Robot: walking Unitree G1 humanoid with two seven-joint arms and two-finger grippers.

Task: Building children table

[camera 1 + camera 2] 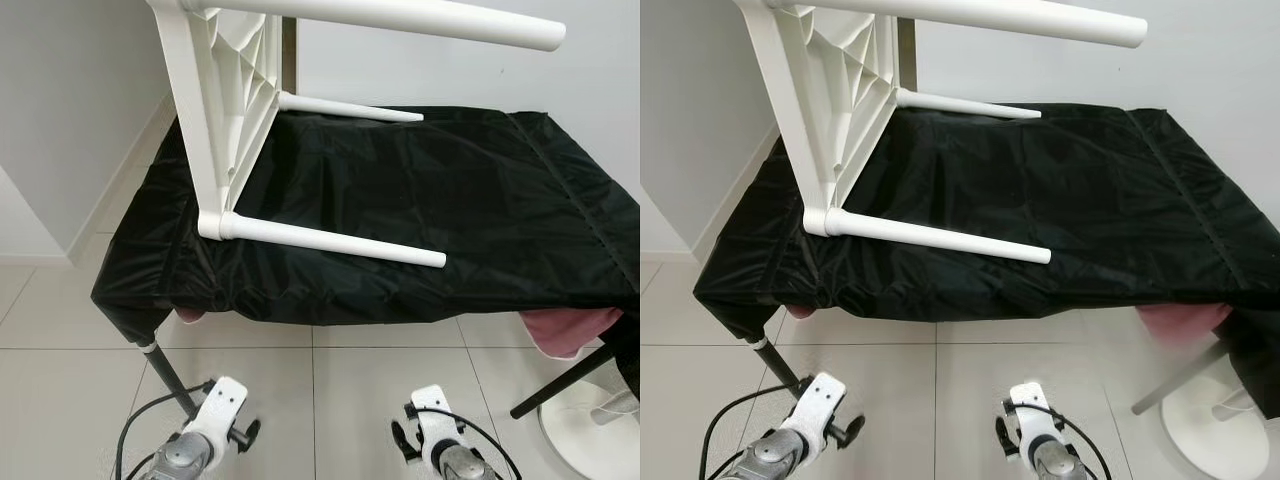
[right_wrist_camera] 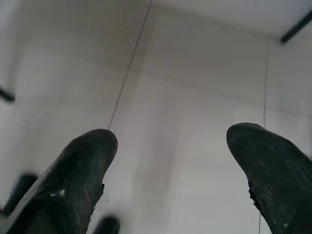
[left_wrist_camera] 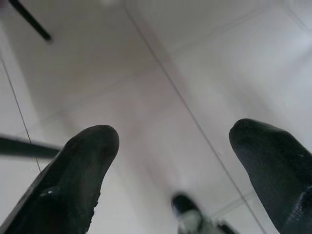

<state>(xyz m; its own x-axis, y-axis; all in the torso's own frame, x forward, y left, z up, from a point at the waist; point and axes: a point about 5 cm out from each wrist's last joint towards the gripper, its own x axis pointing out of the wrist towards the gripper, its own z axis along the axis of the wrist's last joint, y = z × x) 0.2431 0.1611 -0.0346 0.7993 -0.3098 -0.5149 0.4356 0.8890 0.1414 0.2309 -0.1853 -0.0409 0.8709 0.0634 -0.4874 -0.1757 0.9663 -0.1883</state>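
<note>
Both arms hang low over the tiled floor (image 1: 330,400). Left gripper (image 3: 173,161) and right gripper (image 2: 170,161) have fingers spread, holding nothing. Well ahead and above them, the white children's table (image 1: 225,110) lies tipped on its side on a black-covered surface (image 1: 450,200), legs (image 1: 335,240) jutting right. Black stand leg (image 1: 170,375) between.

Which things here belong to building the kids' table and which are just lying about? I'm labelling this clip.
Belongs to the job:
- white table, lying on its side on the black cover
- its legs, sticking out sideways
- left gripper and right gripper, both open, low over the floor

Just lying about:
- black cover
- pink cloth under the cover
- white round base
</note>
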